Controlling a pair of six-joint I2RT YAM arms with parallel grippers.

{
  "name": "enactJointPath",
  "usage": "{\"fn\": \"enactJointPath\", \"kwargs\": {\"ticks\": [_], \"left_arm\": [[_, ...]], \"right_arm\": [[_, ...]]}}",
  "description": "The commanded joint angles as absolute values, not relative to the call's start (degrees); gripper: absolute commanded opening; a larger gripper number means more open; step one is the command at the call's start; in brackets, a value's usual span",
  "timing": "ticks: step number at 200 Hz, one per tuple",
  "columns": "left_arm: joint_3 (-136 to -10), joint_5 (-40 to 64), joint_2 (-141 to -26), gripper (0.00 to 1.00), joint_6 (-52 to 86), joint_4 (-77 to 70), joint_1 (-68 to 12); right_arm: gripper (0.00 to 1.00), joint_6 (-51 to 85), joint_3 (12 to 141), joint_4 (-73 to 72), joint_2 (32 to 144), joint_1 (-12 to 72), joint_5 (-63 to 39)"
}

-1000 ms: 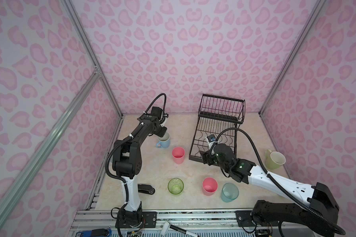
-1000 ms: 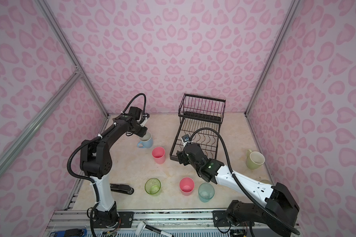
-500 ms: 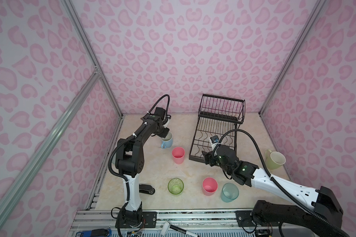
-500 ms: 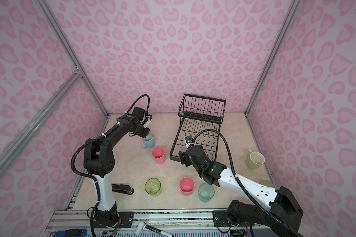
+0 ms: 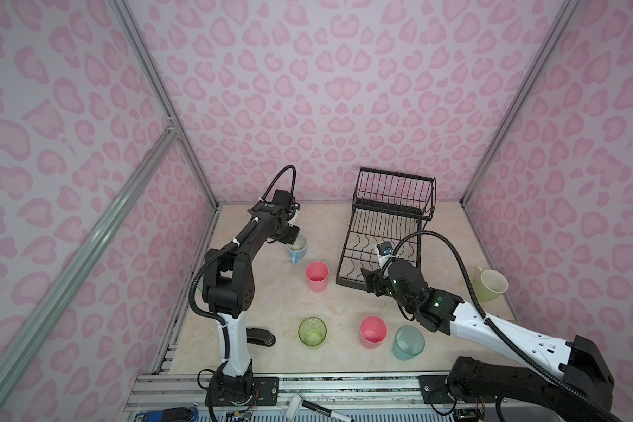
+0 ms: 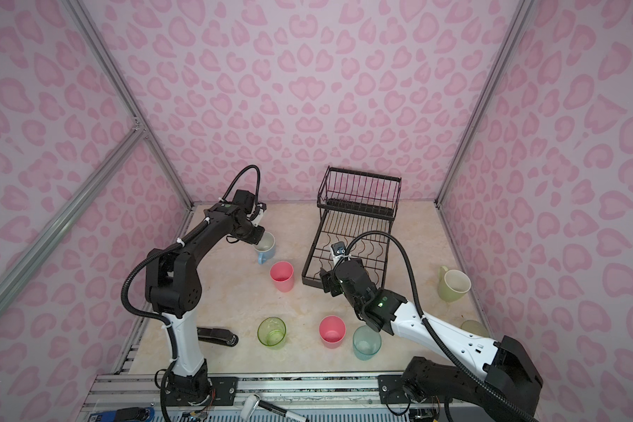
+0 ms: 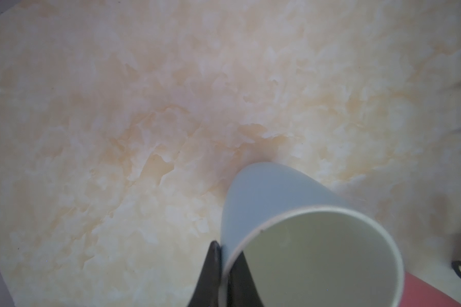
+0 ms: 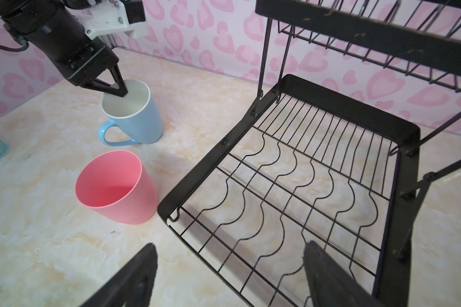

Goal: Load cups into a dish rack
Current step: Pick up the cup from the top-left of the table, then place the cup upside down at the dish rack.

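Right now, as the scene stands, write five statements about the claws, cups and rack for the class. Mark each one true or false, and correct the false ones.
1. The left claw pinches the blue mug at its rim. True.
2. The right claw is shut. False: it is open and holds nothing.
3. The rack holds one cup. False: it holds none.
4. Both pink cups stand upright on the table. True.
5. The stapler lies on the table. True.
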State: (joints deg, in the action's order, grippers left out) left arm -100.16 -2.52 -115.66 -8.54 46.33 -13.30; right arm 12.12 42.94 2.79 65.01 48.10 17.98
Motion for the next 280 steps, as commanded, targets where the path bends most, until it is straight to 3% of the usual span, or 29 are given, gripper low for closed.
{"fn": "enactJointPath", "kwargs": {"ticks": [1,64,173,220,280], "left_arm": [[-99.83,-0.61,-111.50,0.04,-3.79,45.05,-12.73],[-96.39,3.43,-102.37,0.04,3.91,43.05,-11.93],[-71.62,22.25,-78.03,0.04,26.20,19.67,-11.62],[-65.07,28.16,-72.85,0.04,38.28,7.25,-11.77],[-55.65,30.91,-69.85,0.04,56.55,-12.09,-12.45]], "right_arm": [[0.86,13.39,42.62,1.58,64.70,48.14,19.04],[0.86,19.36,42.71,1.32,64.17,48.51,20.04],[0.83,40.38,48.76,4.78,65.70,49.48,14.46],[0.81,52.68,51.50,-1.12,67.99,49.44,7.67],[0.77,69.39,48.74,-14.50,69.26,49.59,6.53]]}}
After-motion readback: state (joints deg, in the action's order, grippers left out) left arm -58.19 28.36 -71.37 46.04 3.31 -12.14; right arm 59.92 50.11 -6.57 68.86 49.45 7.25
